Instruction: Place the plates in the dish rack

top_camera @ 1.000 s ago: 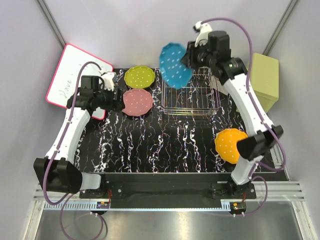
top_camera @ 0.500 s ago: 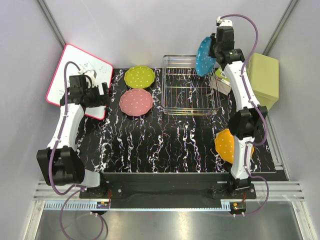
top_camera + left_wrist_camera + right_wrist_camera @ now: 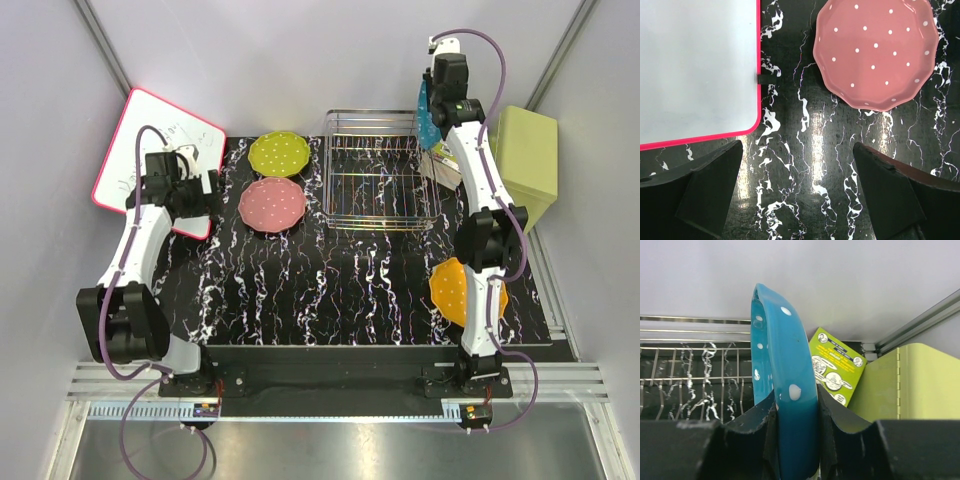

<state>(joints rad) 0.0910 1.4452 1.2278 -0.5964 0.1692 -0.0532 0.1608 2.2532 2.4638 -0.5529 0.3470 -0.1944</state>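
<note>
From the wrist views, right gripper (image 3: pixel 796 412) clamps blue plate (image 3: pixel 782 355); left gripper (image 3: pixel 797 150) gapes wide.

The top camera sits high up behind both arms and looks down on the whole worktop (image 3: pixel 350 285); the left wrist camera looks straight down from close by, and shares the pink plate (image 3: pixel 875 52) and the white board (image 3: pixel 695 65) with the top view; the right wrist camera looks sideways along the right pincer (image 3: pixel 796 410), very near the blue plate (image 3: pixel 782 355), and shares the dish rack (image 3: pixel 690 377) with the top view.
</note>
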